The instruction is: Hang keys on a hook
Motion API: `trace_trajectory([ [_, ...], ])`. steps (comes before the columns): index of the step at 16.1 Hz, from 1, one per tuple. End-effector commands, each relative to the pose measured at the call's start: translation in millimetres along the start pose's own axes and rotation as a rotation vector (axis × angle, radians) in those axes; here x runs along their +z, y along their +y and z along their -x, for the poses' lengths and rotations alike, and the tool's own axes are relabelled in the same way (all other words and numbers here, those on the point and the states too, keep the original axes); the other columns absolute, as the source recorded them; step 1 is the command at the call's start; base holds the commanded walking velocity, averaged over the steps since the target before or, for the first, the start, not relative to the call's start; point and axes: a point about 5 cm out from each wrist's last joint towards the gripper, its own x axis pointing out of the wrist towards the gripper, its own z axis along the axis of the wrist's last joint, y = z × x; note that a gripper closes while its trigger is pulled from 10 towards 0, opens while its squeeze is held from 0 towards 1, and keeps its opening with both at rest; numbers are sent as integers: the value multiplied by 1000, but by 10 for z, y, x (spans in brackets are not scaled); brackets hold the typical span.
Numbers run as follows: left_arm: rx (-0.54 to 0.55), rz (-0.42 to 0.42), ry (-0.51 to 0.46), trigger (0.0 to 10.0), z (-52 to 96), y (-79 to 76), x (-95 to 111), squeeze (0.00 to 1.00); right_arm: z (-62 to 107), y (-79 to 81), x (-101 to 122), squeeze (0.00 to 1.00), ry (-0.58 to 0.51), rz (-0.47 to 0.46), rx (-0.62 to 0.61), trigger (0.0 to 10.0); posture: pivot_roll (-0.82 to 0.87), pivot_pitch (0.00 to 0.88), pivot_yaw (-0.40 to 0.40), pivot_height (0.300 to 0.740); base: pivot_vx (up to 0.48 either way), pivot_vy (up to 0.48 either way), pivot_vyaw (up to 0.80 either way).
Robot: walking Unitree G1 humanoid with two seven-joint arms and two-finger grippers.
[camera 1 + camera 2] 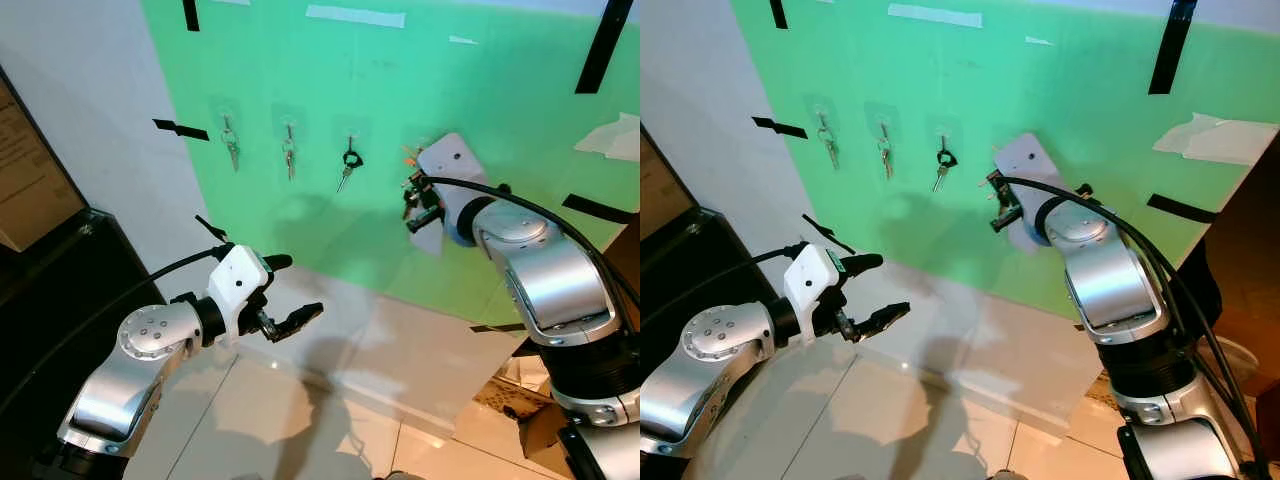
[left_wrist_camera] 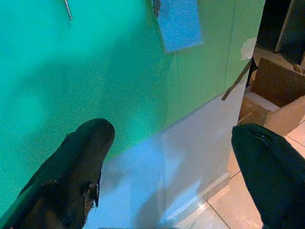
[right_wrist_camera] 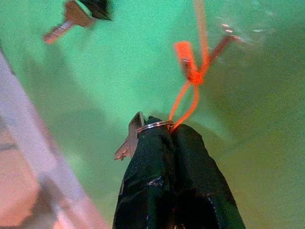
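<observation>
Orange cord [image 3: 187,98] looped toward the hook [image 3: 228,40] as the right gripper [image 3: 164,131] pinched the keys [image 3: 131,138]; releasing early risked dropping them. The left gripper [image 1: 290,295] hung agape, empty.

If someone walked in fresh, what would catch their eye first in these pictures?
The bright green board on the wall, with three key sets hanging in a row, the nearest being the black-headed key. The right gripper is up against the board, pinching a key ring with an orange loop.
</observation>
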Motion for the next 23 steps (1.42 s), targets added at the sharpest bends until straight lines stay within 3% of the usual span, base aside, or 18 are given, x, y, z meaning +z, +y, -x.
trace_trajectory([
  [1, 9, -19, -10, 10000, 26, 16, 59, 0, -16, 42, -19, 0, 4, -55, 44, 10000, -41, 0, 27, 740, 0, 0, 0],
  [6, 12, -27, -13, 10000, 24, 20, 69, 0, -29, 79, -31, 0, -13, -98, 61, 10000, -40, 0, 29, 740, 0, 0, 0],
  [10, 50, -3, -82, 10000, -1, 64, 172, 0, -32, 59, -15, 0, -28, -104, 49, 10000, -40, 0, 28, 740, 0, 0, 0],
  [11, 61, 9, -106, 10000, -14, 76, 205, 0, -34, 53, -18, 1000, -30, -114, 48, 10000, -41, 0, 28, 740, 0, 0, 0],
  [15, 65, 15, -115, 10000, -23, 80, 220, 0, -29, 28, -32, 1000, -33, -123, 28, 10000, -43, 0, 30, 740, 0, 0, 0],
  [23, 59, 21, -107, 10000, -56, 69, 193, 0, 149, 92, -138, 1000, -97, -186, 91, 10000, -56, 0, 40, 740, 0, 0, 0],
])
